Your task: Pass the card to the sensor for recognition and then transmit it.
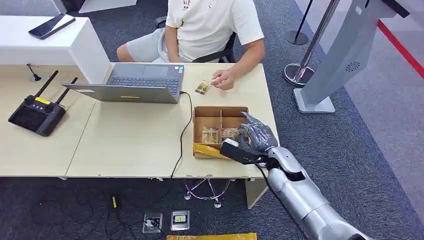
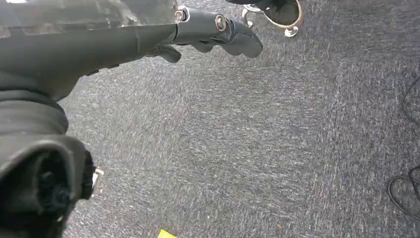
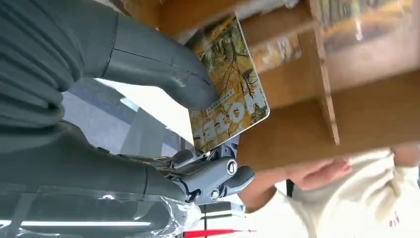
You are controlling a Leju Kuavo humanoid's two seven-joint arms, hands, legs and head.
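Observation:
A yellow printed card (image 3: 233,99) is pinched in my right hand (image 3: 193,134), the thumb (image 3: 163,64) pressing on its face and the darker fingers (image 3: 218,178) behind it. The card is just above the divided brown cardboard box (image 3: 297,129). In the head view my right hand (image 1: 256,134) hovers over the right side of that box (image 1: 220,111), which holds more cards (image 1: 210,135). My left hand (image 2: 198,29) hangs over grey carpet with its fingers apart and holds nothing.
A person sits across the table, one hand (image 1: 223,79) beside a single loose card (image 1: 202,88). A grey laptop (image 1: 140,82) with a black cable and a black antenna controller (image 1: 37,114) lie to the left. A grey kiosk stand (image 1: 340,60) rises at the right.

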